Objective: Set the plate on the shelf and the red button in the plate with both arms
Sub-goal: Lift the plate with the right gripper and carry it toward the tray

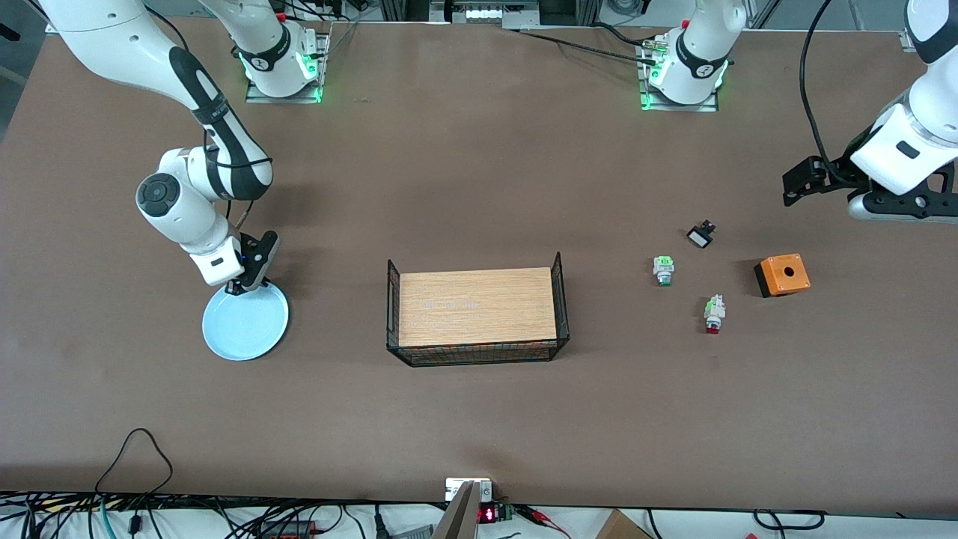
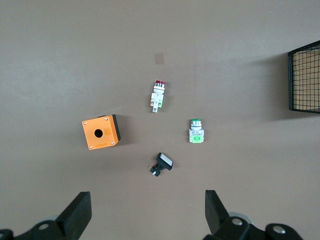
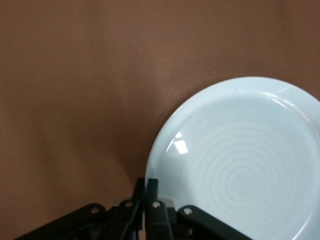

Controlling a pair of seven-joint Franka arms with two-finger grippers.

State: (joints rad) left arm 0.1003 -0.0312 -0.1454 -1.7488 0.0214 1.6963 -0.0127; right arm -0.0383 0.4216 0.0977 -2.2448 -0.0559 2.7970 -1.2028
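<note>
A black wire basket (image 1: 477,313) with a wooden floor stands mid-counter (image 1: 479,172). Toward the left arm's end lie an orange box (image 1: 782,274) with a round hole on top, a green-capped button (image 1: 663,270), and, farther from the front camera, a black-and-white switch (image 1: 701,235), all apart.

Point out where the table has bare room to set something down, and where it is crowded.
Bare: between the plate, pinched at its rim by the right gripper, and the basket; also nearer the camera than the basket. Crowded: red button, green button, black switch, orange box, below the open left gripper.
</note>
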